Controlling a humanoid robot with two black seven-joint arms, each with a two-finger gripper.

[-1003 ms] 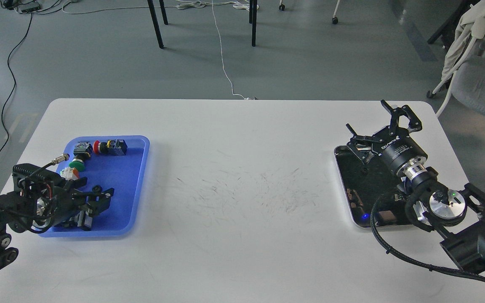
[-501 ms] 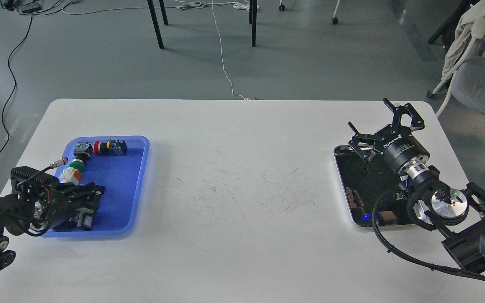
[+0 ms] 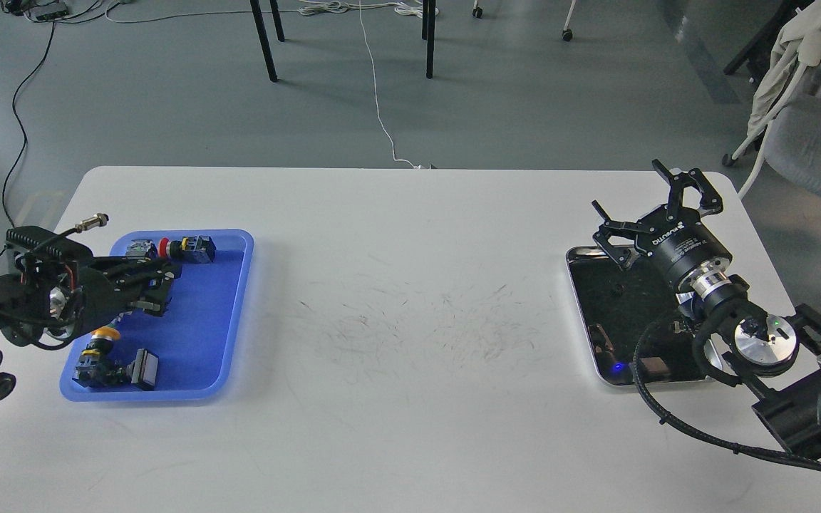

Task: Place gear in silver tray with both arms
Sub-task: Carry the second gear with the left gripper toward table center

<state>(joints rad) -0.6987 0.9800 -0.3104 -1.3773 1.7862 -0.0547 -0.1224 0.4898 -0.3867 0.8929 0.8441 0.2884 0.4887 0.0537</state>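
White table (image 3: 410,399) fills the lower frame. At lower right, the silver tray (image 3: 581,313) lies partly under the right arm; the right gripper (image 3: 656,206) above its far end has its fingers spread, empty. At left, the left gripper (image 3: 157,285) sits over the blue tray (image 3: 218,335); its closure cannot be told. Grey floor (image 3: 168,92) lies beyond.

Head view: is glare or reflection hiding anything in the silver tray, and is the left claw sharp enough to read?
Head view: the silver tray has a dark mirror bottom, with a blue glint near its front edge, so contents are unclear; the left claw is dark against the blue tray, fingers indistinguishable.
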